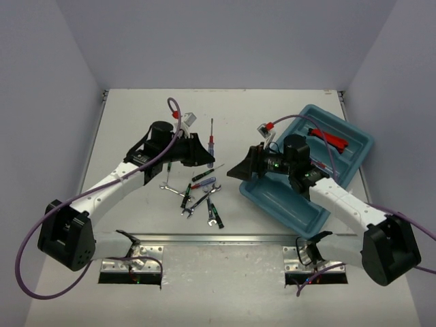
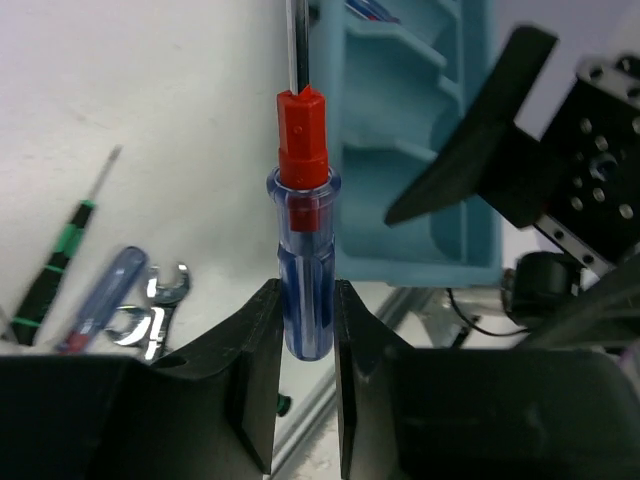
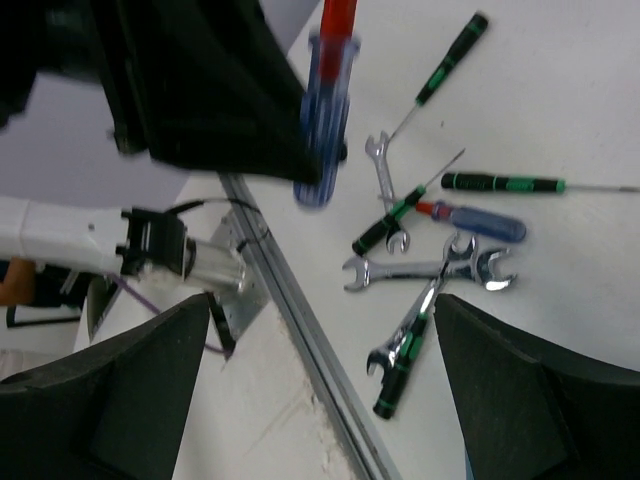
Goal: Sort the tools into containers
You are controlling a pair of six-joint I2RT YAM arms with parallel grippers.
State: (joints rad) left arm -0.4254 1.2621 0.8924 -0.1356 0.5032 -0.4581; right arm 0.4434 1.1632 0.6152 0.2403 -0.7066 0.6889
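White table from the top view: one red-handled piece [image 1: 333, 138] lies in the teal tray [image 1: 283, 204]; a pile of screwdrivers and wrenches [image 1: 202, 197] waits mid-table. Left wrist view: the left tool [image 2: 305, 340] clamps a blue-handled screwdriver [image 2: 303, 290]. Right wrist view: the right tool [image 3: 320, 380] gapes empty. Most sorting remains, I judge.

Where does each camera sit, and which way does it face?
Top: above, behind left arm and right arm, looking down at table and tray.
Left wrist: looks past its fingers, gripping the blue-handled screwdriver, toward the tray.
Right wrist: looks between its open fingers at loose tools.
Shared: both wrist views show that screwdriver.
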